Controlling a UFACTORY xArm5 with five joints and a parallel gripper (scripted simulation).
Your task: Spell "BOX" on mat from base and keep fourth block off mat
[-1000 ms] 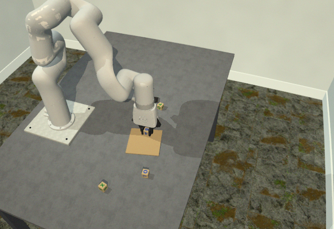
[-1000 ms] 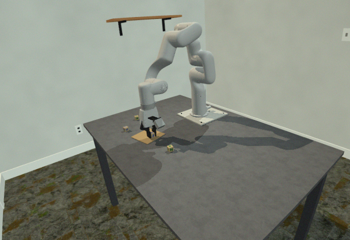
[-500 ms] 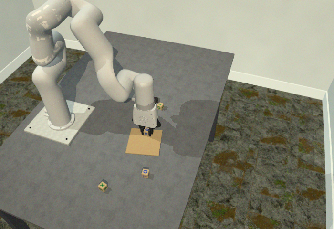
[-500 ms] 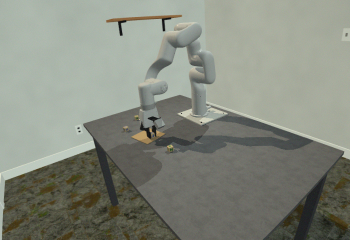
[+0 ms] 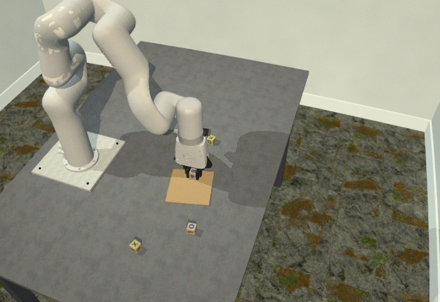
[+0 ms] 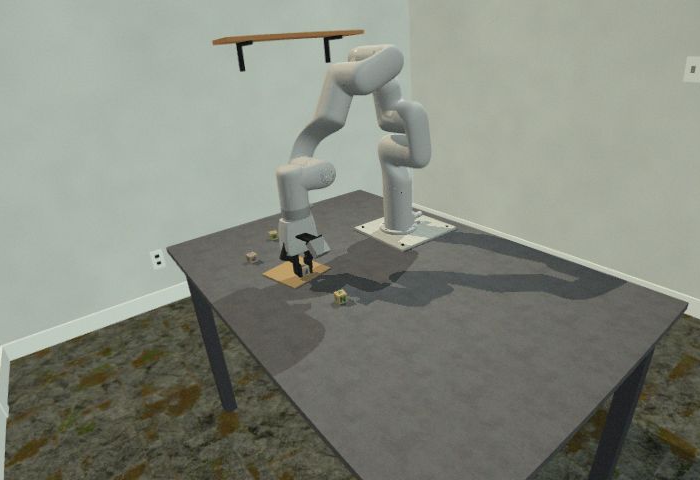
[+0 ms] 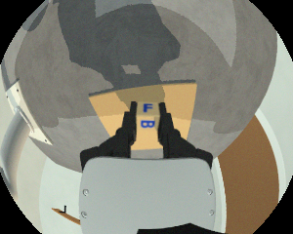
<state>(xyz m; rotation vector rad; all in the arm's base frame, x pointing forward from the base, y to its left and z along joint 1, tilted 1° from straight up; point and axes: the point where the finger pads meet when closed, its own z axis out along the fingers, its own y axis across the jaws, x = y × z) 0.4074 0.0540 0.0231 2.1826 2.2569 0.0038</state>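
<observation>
My gripper (image 5: 192, 177) (image 6: 304, 273) (image 7: 147, 110) is shut on the B block (image 5: 193, 173) (image 6: 305, 270) (image 7: 147, 117), low over the mat's far part in the top view. A blue B and a blue F show on it in the wrist view. I cannot tell whether it touches the mat (image 5: 188, 195) (image 6: 277, 275) (image 7: 181, 102). The O block (image 5: 191, 228) (image 6: 251, 258), blue O up, stands on the table off the mat. The X block (image 5: 135, 245) (image 6: 273, 234), green X up, stands turned at an angle off the mat.
The fourth block (image 5: 210, 139) (image 6: 340, 297), with a green N on one side, stands off the mat, beyond the gripper in the top view. The robot's white base plate (image 5: 105, 142) (image 6: 441, 223) is on the dark table (image 5: 103, 231) (image 6: 475, 362). The arm's shadow crosses part of the mat.
</observation>
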